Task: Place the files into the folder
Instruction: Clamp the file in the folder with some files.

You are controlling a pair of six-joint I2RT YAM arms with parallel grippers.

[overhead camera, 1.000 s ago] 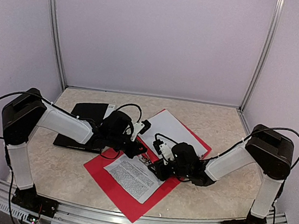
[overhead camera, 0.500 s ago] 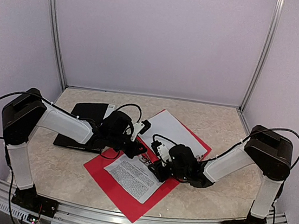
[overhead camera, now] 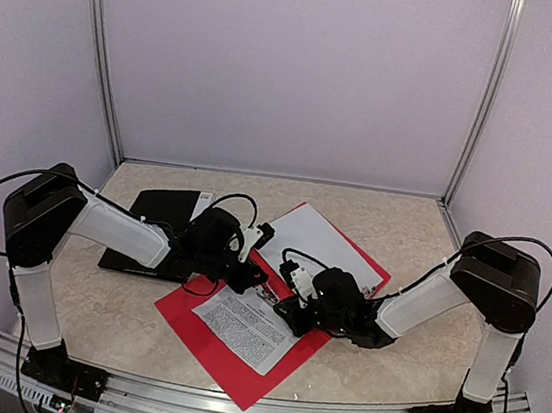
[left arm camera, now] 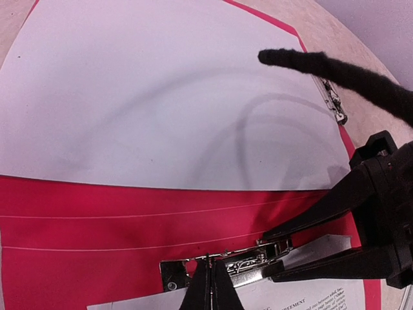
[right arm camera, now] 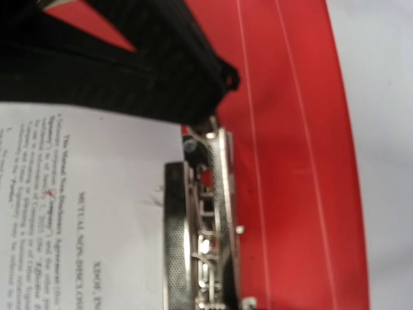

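I have the red folder (overhead camera: 227, 362) lying open in the middle of the table (overhead camera: 141, 321), nearer the front edge than the back, and I am at the clipping step. One printed sheet (overhead camera: 246, 326) sits on the folder's near-left half with its top edge at the metal clip (left arm camera: 226, 266) by the spine. A blank sheet (overhead camera: 318, 237) lies on the far-right half.

My left gripper (left arm camera: 210, 278) is closed tight, its tips set against the middle of the clip (whether they pinch a tab there or merely press on it, the wrist view does not tell me). My right gripper (left arm camera: 268, 257) reaches in from the right with its jaws partly open, one finger on either side of the clip's end and a corner of the printed sheet. I see the clip's end gripped in it.

I judge the printed sheet is not yet secured. The next move, as I read it, calls for the clip to be lifted and held up while the sheet's edge goes squarely under it, with a light touch so the paper does not buckle.
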